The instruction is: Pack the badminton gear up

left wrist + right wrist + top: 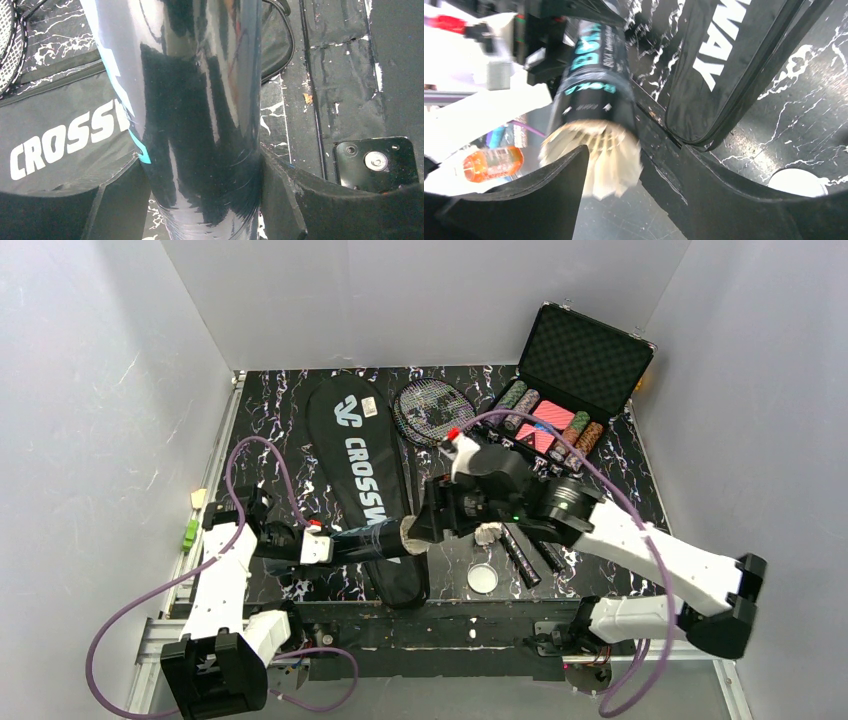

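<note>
Top view: long black bag (352,455), "CROSSW" legible, flat on table. Open case (585,365) of poker chips at far right. Tube (370,540) held level over bag's near end, left gripper (335,543) clamped round it. Right wrist view alone: "WAY" on bag; tube's teal print blurred; shuttlecock (611,150) feathers protrude from tube mouth between wide-apart jaws of right gripper (422,528). Round lid (483,578) on table nearby.

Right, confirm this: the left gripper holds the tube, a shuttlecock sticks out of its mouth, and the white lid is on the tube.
The white lid is not on the tube; the top external view shows it lying on the table. The rest stands: the left gripper holds the tube and a shuttlecock sticks out of its mouth.
</note>
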Action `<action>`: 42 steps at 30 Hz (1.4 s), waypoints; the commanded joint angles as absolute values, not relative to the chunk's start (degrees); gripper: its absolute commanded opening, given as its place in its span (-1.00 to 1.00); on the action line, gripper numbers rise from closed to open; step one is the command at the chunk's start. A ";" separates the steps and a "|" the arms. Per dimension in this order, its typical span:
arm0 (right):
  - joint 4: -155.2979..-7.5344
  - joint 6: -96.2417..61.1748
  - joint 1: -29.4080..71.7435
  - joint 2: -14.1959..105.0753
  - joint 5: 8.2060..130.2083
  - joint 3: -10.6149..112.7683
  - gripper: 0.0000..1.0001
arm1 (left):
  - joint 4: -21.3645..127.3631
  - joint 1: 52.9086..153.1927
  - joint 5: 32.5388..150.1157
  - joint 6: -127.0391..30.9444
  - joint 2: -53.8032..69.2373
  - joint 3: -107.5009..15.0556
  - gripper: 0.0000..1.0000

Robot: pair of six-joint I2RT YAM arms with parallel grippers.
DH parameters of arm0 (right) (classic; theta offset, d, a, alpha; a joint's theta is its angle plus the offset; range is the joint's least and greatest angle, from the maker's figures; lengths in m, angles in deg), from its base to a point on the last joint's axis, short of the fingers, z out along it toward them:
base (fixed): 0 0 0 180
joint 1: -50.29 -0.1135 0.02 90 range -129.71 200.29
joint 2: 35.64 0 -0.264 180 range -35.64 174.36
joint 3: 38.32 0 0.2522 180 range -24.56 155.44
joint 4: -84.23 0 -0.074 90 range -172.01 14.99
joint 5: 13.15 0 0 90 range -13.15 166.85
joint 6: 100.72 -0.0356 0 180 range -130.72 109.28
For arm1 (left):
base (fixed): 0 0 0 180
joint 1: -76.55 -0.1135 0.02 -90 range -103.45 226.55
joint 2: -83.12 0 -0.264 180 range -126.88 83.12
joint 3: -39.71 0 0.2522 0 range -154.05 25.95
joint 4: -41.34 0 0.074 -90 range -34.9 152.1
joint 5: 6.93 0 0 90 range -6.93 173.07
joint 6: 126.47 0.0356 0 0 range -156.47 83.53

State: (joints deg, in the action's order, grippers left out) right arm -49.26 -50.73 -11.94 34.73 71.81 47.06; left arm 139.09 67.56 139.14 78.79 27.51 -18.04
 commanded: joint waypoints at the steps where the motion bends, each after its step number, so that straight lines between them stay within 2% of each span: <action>1: -51.35 -50.08 -10.97 25.56 75.28 46.07 0.52 | 139.24 67.76 143.47 77.96 27.13 -20.52 -1.00; 6: -52.59 -51.53 -10.61 22.58 75.03 41.87 0.50 | 138.99 67.76 144.44 76.56 26.92 -21.15 -1.00; 27: -60.50 -54.53 -10.70 32.92 73.67 38.05 0.42 | 141.22 67.81 147.48 76.42 27.81 -23.30 -1.00; 34: -59.71 -54.01 -10.70 37.38 73.16 42.65 0.43 | 141.92 67.77 147.65 76.64 27.74 -23.28 -1.00; 37: -55.77 -53.82 -10.62 34.45 75.98 45.99 0.47 | 140.72 67.76 146.26 76.13 27.71 -21.88 -1.00; 42: -53.24 -54.44 -9.61 23.69 80.36 44.77 0.52 | 137.63 67.79 145.32 74.77 28.24 -19.07 -1.00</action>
State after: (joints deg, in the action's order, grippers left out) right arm -55.79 -54.23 -10.63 32.69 75.50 42.45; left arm 139.90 67.54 142.22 75.34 26.85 -20.75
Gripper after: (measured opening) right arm 0.753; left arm 0.646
